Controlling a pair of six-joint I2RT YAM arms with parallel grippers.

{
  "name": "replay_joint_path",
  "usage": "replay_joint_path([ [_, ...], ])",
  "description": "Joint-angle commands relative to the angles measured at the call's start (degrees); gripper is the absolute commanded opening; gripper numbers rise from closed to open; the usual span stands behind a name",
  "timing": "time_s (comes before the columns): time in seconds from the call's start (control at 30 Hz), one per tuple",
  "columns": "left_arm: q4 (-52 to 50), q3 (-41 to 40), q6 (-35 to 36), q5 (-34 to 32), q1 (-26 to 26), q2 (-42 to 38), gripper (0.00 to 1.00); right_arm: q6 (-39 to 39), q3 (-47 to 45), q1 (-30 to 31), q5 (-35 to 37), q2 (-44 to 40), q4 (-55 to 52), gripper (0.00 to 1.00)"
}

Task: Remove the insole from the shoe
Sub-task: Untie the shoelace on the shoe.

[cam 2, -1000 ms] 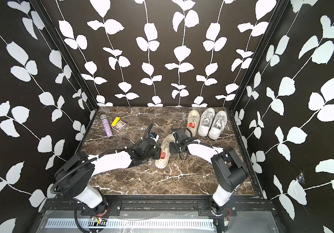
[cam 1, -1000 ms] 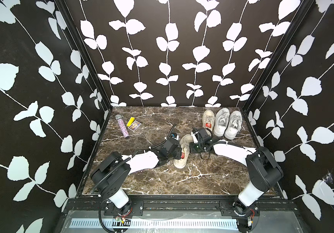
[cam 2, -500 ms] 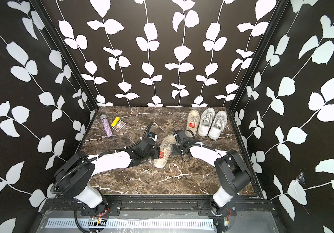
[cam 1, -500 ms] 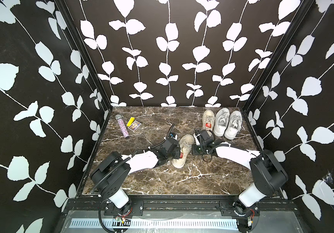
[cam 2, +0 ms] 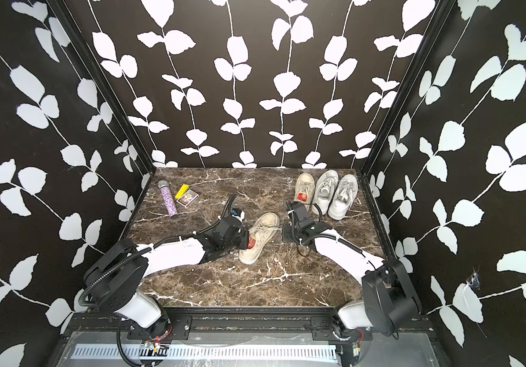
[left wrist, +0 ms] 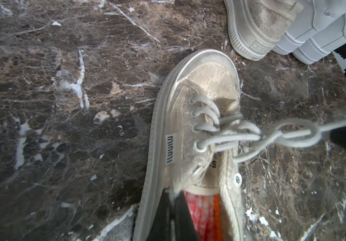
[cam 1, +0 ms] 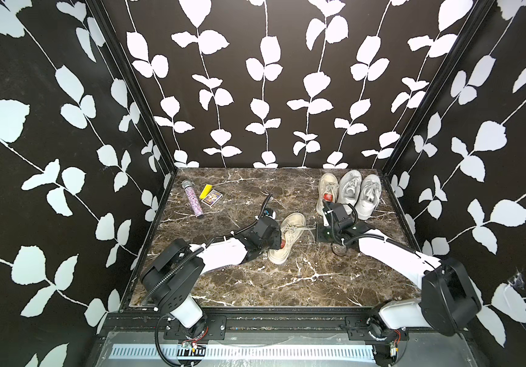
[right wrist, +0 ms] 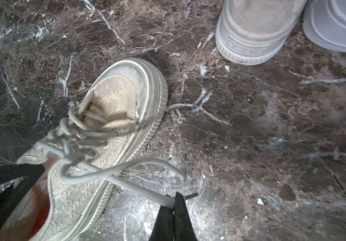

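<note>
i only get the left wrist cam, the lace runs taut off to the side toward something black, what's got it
Observer: That's the right tool, shut on the lace close to its end, with the tip poking out beyond the grip.
Operator: ok, anything out on the side of the table my cam doesn't cover
Observer: Yes. In a top view a glitter tube and a small printed box lie side by side near the far left corner of the table, well apart from the shoe.
</note>
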Motion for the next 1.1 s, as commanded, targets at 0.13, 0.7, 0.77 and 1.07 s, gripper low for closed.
replay_joint_path([
  [0.13,0.51,-1.52,-1.42,-2.23,1.63,-3.35,0.00,1.87,-2.94,-2.68,6.14,-5.82,-5.04,0.00],
  [0.7,1.56,0.55,1.13,1.55,0.34,-3.08,0.00,-0.44,-3.57,-3.95,-0.77,-7.47,-1.10,0.20],
  [0.77,1.24,1.44,1.84,1.62,-0.65,-2.82,0.00,-2.27,-2.74,-2.58,0.19,-10.26,-2.17,0.37],
  [1.07,1.53,4.91,2.47,2.08,-4.02,-0.90,0.00,-8.03,4.39,5.94,7.81,-9.73,-5.65,0.68],
])
